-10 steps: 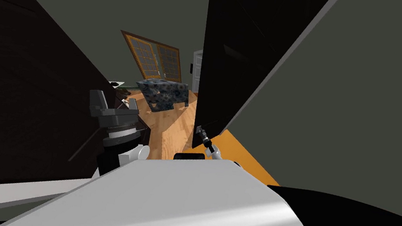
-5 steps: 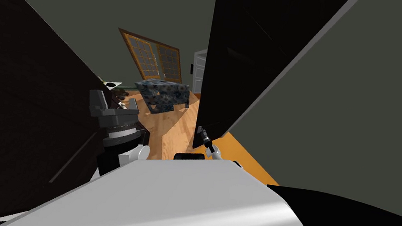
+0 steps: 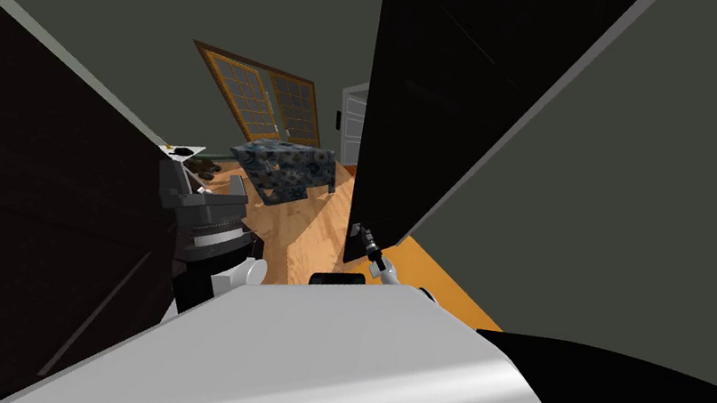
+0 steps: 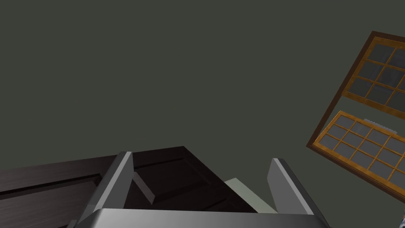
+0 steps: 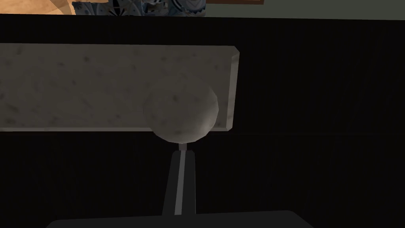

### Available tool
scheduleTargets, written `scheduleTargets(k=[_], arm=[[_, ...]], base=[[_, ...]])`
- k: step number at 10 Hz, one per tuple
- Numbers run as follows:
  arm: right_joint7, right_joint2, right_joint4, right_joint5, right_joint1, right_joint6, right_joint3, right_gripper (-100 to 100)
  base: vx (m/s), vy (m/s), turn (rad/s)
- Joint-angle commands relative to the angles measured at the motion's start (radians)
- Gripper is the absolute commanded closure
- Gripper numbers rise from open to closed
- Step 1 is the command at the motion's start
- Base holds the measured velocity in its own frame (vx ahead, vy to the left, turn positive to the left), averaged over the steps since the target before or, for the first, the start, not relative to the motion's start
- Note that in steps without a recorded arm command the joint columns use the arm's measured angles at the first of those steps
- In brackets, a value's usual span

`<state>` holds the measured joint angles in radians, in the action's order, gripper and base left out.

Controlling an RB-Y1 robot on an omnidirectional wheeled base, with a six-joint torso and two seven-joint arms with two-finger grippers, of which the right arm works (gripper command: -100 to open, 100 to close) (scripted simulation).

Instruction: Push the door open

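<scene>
A black door leaf (image 3: 446,91) stands ahead and to my right, with its pale edge slanting up the right side. A round grey knob (image 5: 180,113) on a grey plate (image 5: 79,87) sits on this leaf. My right gripper (image 5: 182,152) (image 3: 361,233) is shut, with its tip just under the knob by the leaf's lower corner. On my left stands a dark brown panelled door (image 3: 8,184) (image 4: 174,178). My left gripper (image 3: 200,192) (image 4: 201,186) is open beside its edge with nothing between the fingers.
Through the gap a wooden floor (image 3: 311,236) leads to a table draped with a blue patterned cloth (image 3: 285,169), a wood-framed window (image 3: 260,102) and a white door (image 3: 351,126). A small table (image 3: 193,155) holds dark items. A grey-green wall (image 3: 661,215) closes in the right side.
The dark brown door on my left has swung lower and away, and its pale top edge now shows. The room beyond has slid slightly left, so my view has turned. Both grippers keep their places.
</scene>
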<state>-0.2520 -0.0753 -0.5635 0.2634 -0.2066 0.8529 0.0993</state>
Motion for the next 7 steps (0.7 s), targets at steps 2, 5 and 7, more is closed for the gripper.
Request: scheduleTargets(k=[2, 5, 7], arm=[[-0.007, -0.001, -0.006, 0.002, 0.004, -0.003, 0.004, -100], [-0.014, 0.002, -0.01, 0.003, 0.006, -0.003, 0.007, -100], [-0.018, 0.008, -0.013, 0.004, 0.007, -0.003, 0.009, -100]], base=[[-0.18, -0.019, -0.01], [-0.203, -0.007, -0.038], [-0.183, -0.026, -0.033]])
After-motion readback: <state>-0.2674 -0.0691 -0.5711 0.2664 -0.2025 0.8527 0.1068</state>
